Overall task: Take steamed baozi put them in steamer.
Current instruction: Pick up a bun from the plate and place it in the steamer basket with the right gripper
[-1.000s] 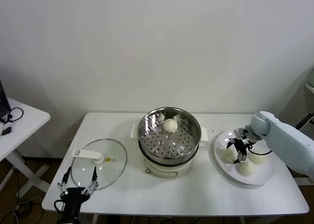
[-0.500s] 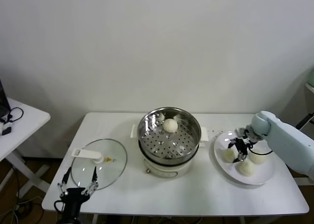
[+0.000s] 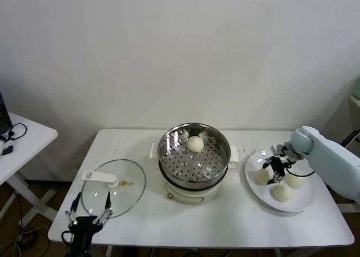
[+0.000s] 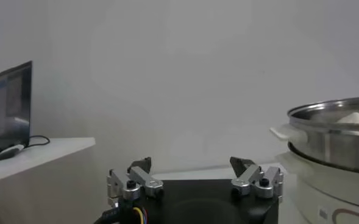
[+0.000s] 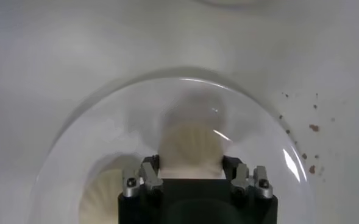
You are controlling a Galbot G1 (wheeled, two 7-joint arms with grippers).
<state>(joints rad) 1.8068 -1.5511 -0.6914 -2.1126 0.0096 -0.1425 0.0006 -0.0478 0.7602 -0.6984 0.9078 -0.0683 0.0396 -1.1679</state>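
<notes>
Now Gripping: Bun Pinched on the Plate

Over the flat white plate (image 3: 301,203) at the table's three o'clock side, the right gripper (image 3: 276,171) has its fingers pressed onto a pale, pleated off-white dough bun (image 5: 191,148). Two more domed buns (image 3: 282,193) lie beside it, touching the plate. One round bun (image 3: 195,144) sits at twelve o'clock inside the shiny perforated steel steamer basket (image 3: 194,156). At seven o'clock, the left gripper (image 3: 89,208) waits spread apart beside the round glass lid (image 3: 114,187).
</notes>
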